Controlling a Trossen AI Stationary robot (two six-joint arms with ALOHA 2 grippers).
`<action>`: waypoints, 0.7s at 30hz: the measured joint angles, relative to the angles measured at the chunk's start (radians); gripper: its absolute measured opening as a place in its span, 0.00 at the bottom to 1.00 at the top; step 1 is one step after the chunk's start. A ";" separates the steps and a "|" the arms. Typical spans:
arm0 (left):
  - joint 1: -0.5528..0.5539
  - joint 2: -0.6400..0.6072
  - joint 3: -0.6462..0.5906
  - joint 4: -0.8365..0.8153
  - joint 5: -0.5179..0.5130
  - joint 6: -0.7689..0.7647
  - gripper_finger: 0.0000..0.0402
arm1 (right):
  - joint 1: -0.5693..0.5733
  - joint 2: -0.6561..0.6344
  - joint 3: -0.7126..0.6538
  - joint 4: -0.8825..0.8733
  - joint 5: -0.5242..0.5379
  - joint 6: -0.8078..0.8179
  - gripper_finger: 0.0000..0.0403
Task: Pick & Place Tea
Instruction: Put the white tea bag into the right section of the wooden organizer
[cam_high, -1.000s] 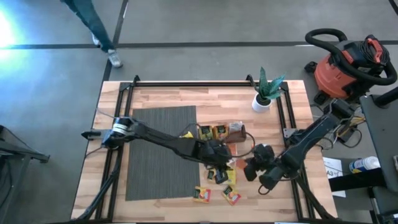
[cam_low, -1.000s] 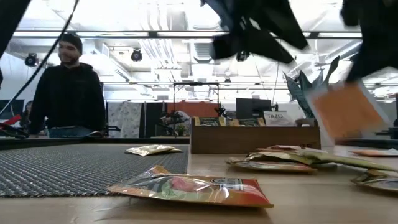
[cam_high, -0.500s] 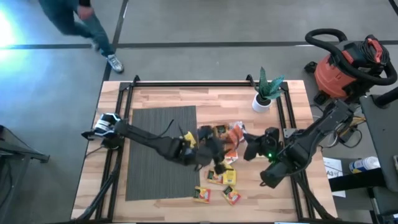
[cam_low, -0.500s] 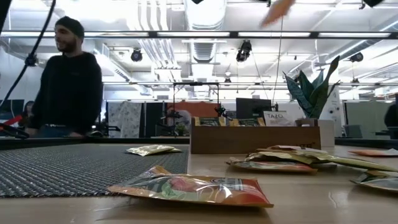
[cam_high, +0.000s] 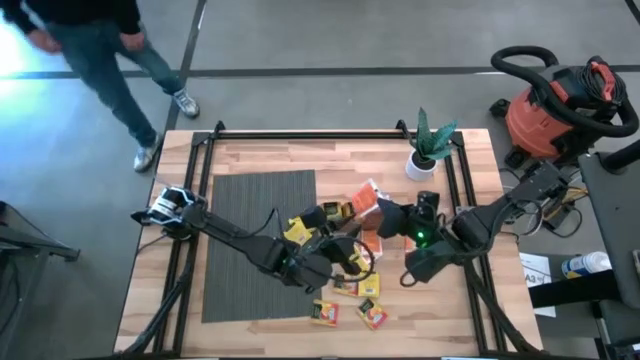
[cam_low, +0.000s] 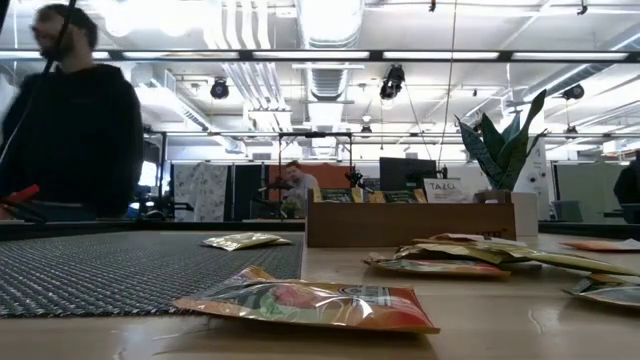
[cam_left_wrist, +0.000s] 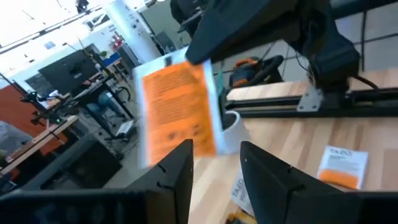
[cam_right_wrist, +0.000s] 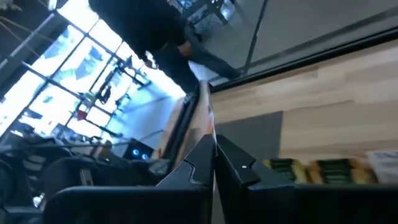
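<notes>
My right gripper (cam_high: 388, 215) hangs high over the table's middle, shut on an orange tea sachet (cam_high: 365, 200). The left wrist view shows this sachet (cam_left_wrist: 177, 106) in the air. My left gripper (cam_high: 345, 258) is raised just near of it, open, with nothing between its fingers (cam_left_wrist: 216, 165). More tea sachets lie flat on the wood: yellow ones (cam_high: 325, 313) by the near edge, a white-and-orange one (cam_left_wrist: 342, 167), a pile (cam_low: 480, 258), and one (cam_low: 245, 240) on the mat. The brown wooden tray (cam_low: 405, 223) stands behind them. My right gripper pinches the orange sachet by one edge (cam_left_wrist: 200, 62) between its two shut fingers (cam_right_wrist: 205, 163). The fingers come roughly level from the table's right. The sachet sticks out past the fingertips, edge-on in the right wrist view (cam_right_wrist: 202, 115), and is lifted clear of the table.
A dark ribbed mat (cam_high: 260, 240) covers the table's left half. A potted plant (cam_high: 422, 160) stands at the far right. Black rails (cam_high: 330, 132) frame the tabletop. A person (cam_high: 90, 50) walks beyond the far left corner. A red vacuum (cam_high: 555, 110) sits off the table's right.
My right gripper has risen with the orange sachet, lifting it clear of the table and out of the low view, and has moved toward the table's far side. My left gripper has risen from the sachet pile and tipped from pointing down to about level. The person has walked left.
</notes>
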 joint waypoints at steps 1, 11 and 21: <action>0.004 0.000 0.000 0.002 -0.001 0.012 0.32 | -0.011 0.001 0.000 0.041 -0.005 -0.030 0.02; 0.029 0.000 0.000 -0.001 -0.121 0.055 0.32 | -0.061 0.002 -0.003 0.216 -0.049 -0.169 0.02; 0.046 0.001 0.003 0.000 -0.123 0.069 0.32 | -0.060 0.016 -0.004 0.264 -0.075 -0.169 0.02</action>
